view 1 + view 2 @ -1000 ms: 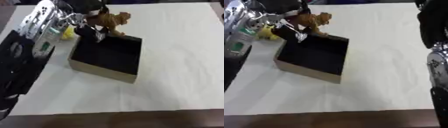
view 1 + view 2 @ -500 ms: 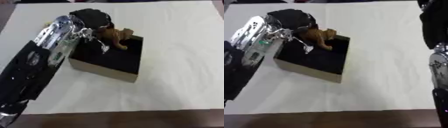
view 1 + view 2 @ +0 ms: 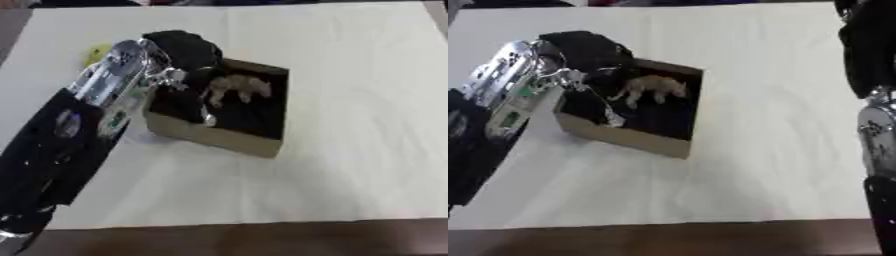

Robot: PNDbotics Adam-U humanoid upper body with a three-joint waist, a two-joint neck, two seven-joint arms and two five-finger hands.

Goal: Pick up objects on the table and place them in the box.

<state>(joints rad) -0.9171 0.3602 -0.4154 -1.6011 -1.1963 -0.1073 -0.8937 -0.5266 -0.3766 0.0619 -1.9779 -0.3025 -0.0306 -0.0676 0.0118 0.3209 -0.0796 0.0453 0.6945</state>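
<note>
A: Where is the brown toy animal (image 3: 652, 89) lying relative to the left hand (image 3: 179, 50)?

B: It is lying inside the box (image 3: 219, 140), on the dark floor toward the far wall, just to the right of the hand. Its long axis is running roughly left to right, slightly tilted. The hand is hovering over the box's left half, with a finger (image 3: 208, 118) pointing down toward the near wall.

A: What are the fingers doing?

B: They are appearing apart from the toy — a gap is showing between them — and seem to be relaxed rather than curled round it. The motion blur is limiting certainty.

A: Which hand is nearer for the next pick?

B: A yellow object (image 3: 96, 51) is sitting on the white table cover (image 3: 350, 100) just beyond the left forearm, left of the box. The left hand is nearer; of the right arm (image 3: 877, 115) only a part is showing at the right edge, its hand out of view.

A: What is differing from half a second ago?

B: The toy was then against the fingers at the box's far edge — it is now resting in the box, free of them.
</note>
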